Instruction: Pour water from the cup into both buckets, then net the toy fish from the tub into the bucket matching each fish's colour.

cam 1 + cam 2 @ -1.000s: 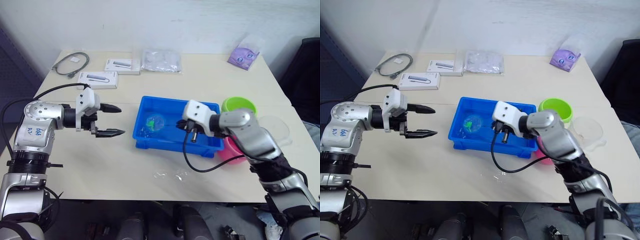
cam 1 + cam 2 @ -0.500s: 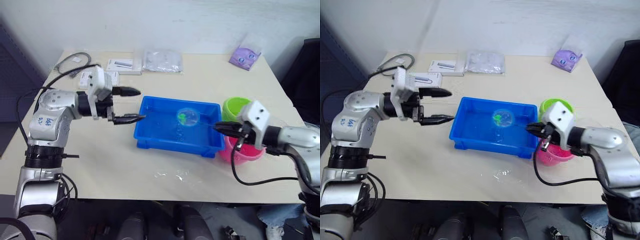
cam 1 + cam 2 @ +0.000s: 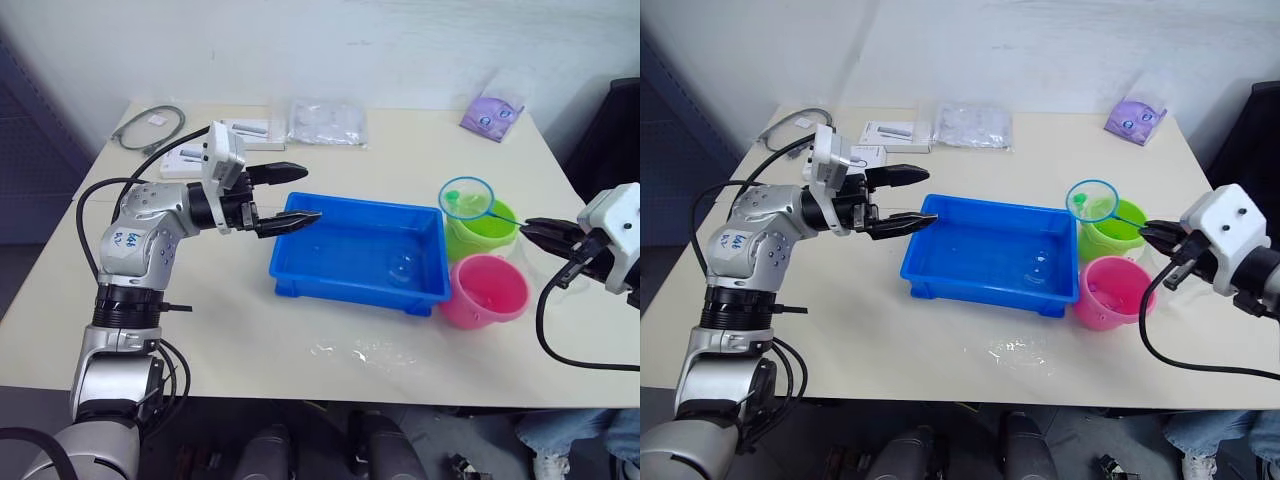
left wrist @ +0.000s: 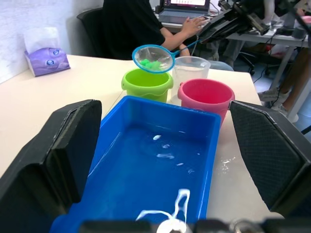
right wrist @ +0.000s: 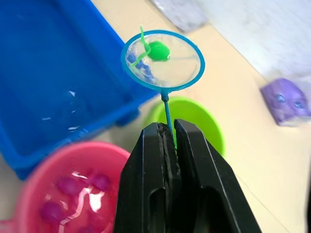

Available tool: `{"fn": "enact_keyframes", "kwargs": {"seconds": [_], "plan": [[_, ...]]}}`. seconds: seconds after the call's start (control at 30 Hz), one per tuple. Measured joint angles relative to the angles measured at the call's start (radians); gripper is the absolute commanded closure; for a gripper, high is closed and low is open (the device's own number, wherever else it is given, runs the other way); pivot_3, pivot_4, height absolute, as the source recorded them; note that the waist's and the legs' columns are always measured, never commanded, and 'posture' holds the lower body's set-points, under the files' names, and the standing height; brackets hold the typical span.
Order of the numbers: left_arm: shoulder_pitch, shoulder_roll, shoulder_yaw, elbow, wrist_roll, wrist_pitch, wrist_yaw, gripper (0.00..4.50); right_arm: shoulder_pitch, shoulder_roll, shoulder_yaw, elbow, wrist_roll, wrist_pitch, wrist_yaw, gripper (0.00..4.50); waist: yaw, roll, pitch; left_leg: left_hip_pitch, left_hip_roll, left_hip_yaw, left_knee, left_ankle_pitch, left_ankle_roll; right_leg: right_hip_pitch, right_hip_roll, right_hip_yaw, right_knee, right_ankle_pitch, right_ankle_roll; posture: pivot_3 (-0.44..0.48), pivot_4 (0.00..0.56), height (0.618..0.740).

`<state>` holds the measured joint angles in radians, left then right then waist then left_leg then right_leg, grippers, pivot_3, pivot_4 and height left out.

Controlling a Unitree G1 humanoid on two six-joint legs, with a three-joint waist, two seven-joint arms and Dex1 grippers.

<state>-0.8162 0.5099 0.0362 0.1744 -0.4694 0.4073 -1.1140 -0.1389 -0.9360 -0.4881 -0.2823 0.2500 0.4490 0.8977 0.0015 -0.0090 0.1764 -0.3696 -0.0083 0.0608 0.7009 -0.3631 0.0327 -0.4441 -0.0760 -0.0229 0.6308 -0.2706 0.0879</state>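
Blue-rimmed round net [image 5: 163, 60] with fine pale mesh and a thin blue straight handle hangs over the near-tub edge of the lime green round plastic bucket [image 3: 487, 229], its hoop tilted and carrying a bright green toy fish [image 5: 158, 50] in the mesh. Its long axis runs from the hoop out toward the robot's right, where the handle ends between the black fingers of the right tool [image 5: 169, 141], which are pressed together on it.

Just nearer the robot, touching the green one, stands the pink round plastic bucket [image 3: 484, 291], with water and several purple toy fish [image 5: 64, 185] inside. A transparent plastic cup [image 4: 191, 68] stands behind the two buckets as the left wrist view shows them. To their left lies the shallow rectangular bright blue plastic tub [image 3: 359, 255], holding water.

The left tool [image 3: 290, 199] hovers at the tub's left end, its two fingers apart and holding nothing.

Water drops [image 3: 362, 351] glisten on the pale worktop [image 3: 232, 318] in front of the tub.
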Motion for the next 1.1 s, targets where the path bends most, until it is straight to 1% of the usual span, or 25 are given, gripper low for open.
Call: {"fn": "enact_keyframes", "kwargs": {"seconds": [0.13, 0.2, 0.3, 0.47, 0.63, 0.77, 0.93, 1.07, 1.1], "plan": [[0.000, -0.018, 0.000, 0.001, -0.001, -0.005, -0.001, 0.01, 0.032, -0.027, 0.010, 0.159, -0.164, -0.252, -0.106, 4.50, 0.000, 0.000, 0.000, 0.000, 0.000, 0.001, 0.000, 0.000, 0.000, 0.000, 0.000, 0.001, 0.000, 0.000, 0.000, 0.000, 0.150, 0.740], [0.000, -0.023, 0.003, 0.001, -0.006, -0.002, 0.000, 0.01, 0.037, -0.047, 0.027, 0.271, -0.275, -0.427, -0.191, 4.50, -0.001, 0.000, 0.000, 0.001, 0.000, 0.002, 0.000, 0.000, 0.000, 0.000, 0.000, 0.001, 0.000, 0.000, 0.000, 0.000, 0.150, 0.740], [0.000, -0.037, 0.008, 0.000, -0.022, 0.006, 0.011, 0.01, 0.034, -0.078, 0.076, 0.396, -0.394, -0.626, -0.295, 4.50, -0.003, 0.000, 0.000, 0.001, 0.000, 0.002, 0.000, 0.000, -0.001, 0.000, 0.000, 0.002, 0.001, 0.000, 0.000, 0.000, 0.150, 0.740], [0.000, -0.050, 0.014, -0.005, -0.033, 0.011, 0.027, 0.01, 0.025, -0.121, 0.169, 0.556, -0.578, -0.872, -0.480, 4.50, -0.007, 0.000, 0.000, 0.002, 0.000, 0.003, 0.000, 0.001, -0.001, 0.000, 0.000, 0.003, 0.001, 0.000, 0.000, 0.000, 0.150, 0.740], [0.002, -0.057, 0.013, -0.010, -0.033, 0.011, 0.028, 0.01, -0.005, -0.133, 0.212, 0.610, -0.681, -0.975, -0.617, 4.50, -0.006, 0.000, 0.000, 0.003, 0.000, 0.003, 0.000, 0.001, -0.002, 0.000, 0.000, 0.004, -0.001, 0.000, 0.000, 0.000, 0.150, 0.740], [0.006, -0.056, 0.011, -0.011, -0.031, 0.006, 0.027, 0.01, -0.007, -0.189, 0.262, 0.640, -0.794, -1.028, -0.716, 4.50, -0.006, 0.001, 0.000, 0.003, 0.000, 0.004, 0.000, 0.001, -0.002, 0.000, 0.000, 0.004, -0.001, 0.000, 0.000, 0.000, 0.150, 0.740], [0.075, -0.030, -0.062, -0.007, 0.050, -0.096, -0.016, 0.01, -0.036, -0.244, 0.374, 0.695, -0.984, -1.082, -0.899, 4.50, -0.006, 0.001, -0.001, 0.003, 0.000, 0.004, 0.000, 0.002, -0.002, 0.000, 0.001, 0.004, -0.002, 0.000, 0.000, 0.000, 0.150, 0.740], [0.088, -0.031, -0.076, -0.001, 0.064, -0.150, -0.033, 0.01, -0.057, -0.270, 0.437, 0.725, -1.102, -1.097, -1.076, 4.50, -0.006, 0.001, -0.001, 0.003, 0.000, 0.005, 0.000, 0.002, -0.002, 0.000, 0.001, 0.005, -0.002, 0.000, 0.000, 0.000, 0.150, 0.740], [0.089, -0.033, -0.076, -0.002, 0.064, -0.157, -0.033, 0.01, -0.064, -0.272, 0.446, 0.725, -1.116, -1.098, -1.096, 4.50, -0.006, 0.001, -0.001, 0.003, 0.000, 0.005, 0.000, 0.002, -0.002, 0.000, 0.001, 0.005, -0.002, 0.000, 0.000, 0.000, 0.150, 0.740]]}}
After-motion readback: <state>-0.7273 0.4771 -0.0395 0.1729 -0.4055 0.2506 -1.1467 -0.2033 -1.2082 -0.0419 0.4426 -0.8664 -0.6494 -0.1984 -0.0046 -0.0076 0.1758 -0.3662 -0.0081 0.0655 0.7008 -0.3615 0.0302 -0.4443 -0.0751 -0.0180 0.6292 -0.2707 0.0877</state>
